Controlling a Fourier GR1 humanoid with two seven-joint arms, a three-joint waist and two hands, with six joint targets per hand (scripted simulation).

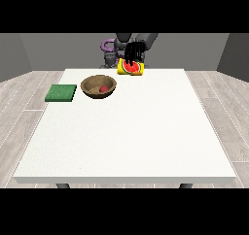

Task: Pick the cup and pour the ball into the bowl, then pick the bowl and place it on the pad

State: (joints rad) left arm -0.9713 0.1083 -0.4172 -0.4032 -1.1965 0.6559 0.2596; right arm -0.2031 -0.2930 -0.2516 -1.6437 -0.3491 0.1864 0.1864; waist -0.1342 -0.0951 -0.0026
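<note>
Here the hand [134, 52] at the view's right clasps a tipped yellow, watermelon-printed cup [130, 68]

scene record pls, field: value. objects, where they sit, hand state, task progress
table: white table, robot at its far edge
cup: yellow cup with red pattern, tipped on its side near the far edge
hand: black hand on the cup, fingers curled over it from above
other hand: not seen
bowl: brown bowl, upright on the table, left of the cup
ball: red ball lies inside the bowl
pad: green pad, flat at the table's left edge, apart from the bowl
progress: ball in bowl; bowl not yet on pad
</note>
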